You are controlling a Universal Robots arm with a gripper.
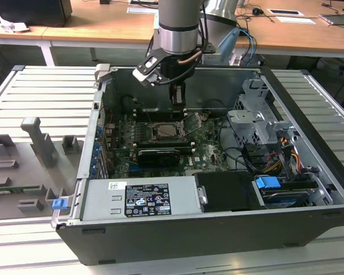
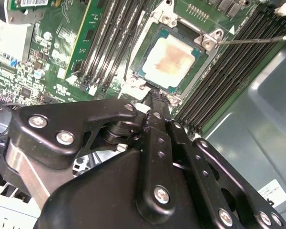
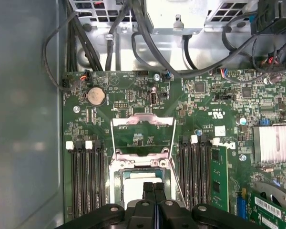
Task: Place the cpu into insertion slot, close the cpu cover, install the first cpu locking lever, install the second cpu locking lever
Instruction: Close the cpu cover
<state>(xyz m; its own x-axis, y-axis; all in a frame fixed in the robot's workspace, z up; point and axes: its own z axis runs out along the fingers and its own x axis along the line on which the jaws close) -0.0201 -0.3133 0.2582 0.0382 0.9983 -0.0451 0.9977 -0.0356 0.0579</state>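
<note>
- Lying flat and face up in the square dark insertion slot with the silver metal rim point(image 2: 207, 40): the small flat square silvery-beige metal cpu point(image 2: 174, 57), green border showing all round it in the second wrist view. Judging the placing step as done.
- Standing swung back off the slot, by the look of it: the thin square silver metal cpu cover point(image 3: 143, 122). Green board is showing through its cut-out centre in the first wrist view, and it is not yet closed over the cpu.
- Sticking out free over the long black memory slots point(image 2: 229, 71): a thin silver wire locking lever point(image 2: 250, 40), latched under nothing.
- Pressing together and gripping nothing: the black jaws, with fingertips point(image 2: 155, 98) hovering above the slot's edge, on the side towards the cover.
- Lying on the other side of those fingertips from the swung-back cover: the cpu. The line from jaws to cover is running away from the slot and parallel to the memory slots on either side.
- Carrying all of this: the green motherboard point(image 3: 133, 95), sitting in the floor of the open dark-grey computer case point(image 1: 309, 172).
- Reaching down into that case from above in the exterior view: the silver-and-grey robot arm point(image 1: 178, 23), with the slot sitting below the jaws and a little nearer the camera.
- Resting under the case: the ribbed grey metal worktop point(image 1: 40, 97).
</note>
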